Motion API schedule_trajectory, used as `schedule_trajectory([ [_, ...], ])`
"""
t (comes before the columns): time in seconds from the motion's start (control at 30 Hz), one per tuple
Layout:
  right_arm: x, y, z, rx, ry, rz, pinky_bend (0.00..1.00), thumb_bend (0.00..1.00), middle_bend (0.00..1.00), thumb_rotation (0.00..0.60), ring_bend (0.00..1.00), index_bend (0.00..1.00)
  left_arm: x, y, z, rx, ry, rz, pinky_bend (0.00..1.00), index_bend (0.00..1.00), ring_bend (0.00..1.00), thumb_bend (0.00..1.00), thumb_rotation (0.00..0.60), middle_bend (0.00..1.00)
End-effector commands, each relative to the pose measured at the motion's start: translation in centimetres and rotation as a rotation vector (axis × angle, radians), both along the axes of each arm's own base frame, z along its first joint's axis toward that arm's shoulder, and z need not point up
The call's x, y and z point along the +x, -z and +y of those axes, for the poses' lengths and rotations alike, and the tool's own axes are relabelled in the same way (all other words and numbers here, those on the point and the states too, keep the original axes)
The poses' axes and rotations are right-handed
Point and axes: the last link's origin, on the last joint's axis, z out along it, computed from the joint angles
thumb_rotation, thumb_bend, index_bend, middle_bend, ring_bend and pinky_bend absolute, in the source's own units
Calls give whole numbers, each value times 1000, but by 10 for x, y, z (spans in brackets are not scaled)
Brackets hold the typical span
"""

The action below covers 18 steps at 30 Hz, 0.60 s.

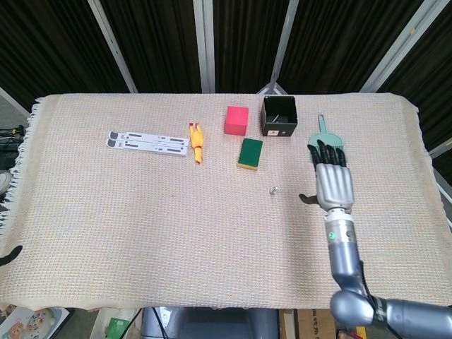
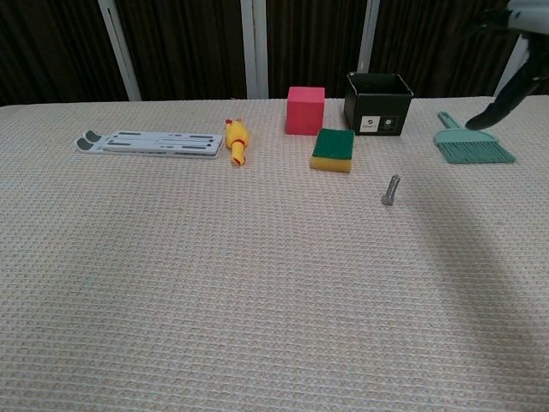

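The right hand point(image 1: 332, 180) is hovering, fingers spread and holding nothing, over the teal brush point(image 2: 470, 144), so it should be lowering squarely onto the handle beyond its fingertips, leaving the bolt point(image 2: 390, 190) on its left alone.

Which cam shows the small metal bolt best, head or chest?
Chest view. The bolt lies on the cloth in front of the green sponge, close enough to show its head and shank. In the head view the bolt is only a tiny grey speck, left of the right hand, shape unreadable.
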Motion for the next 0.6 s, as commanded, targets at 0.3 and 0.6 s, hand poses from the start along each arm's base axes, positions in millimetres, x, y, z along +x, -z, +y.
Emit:
schedule_trajectory([
  [0.3,-131,-50,162,-155,-126,-8,1,106,0,600,5,137,2,-1,-8,8,6,7,0,121,0,236,600,0],
  [0.6,-136,-45,164,-76,-114,74,0,105,0,600,0,125,2,1,-7,-7,23,5,0,121,0,236,600,0],
])
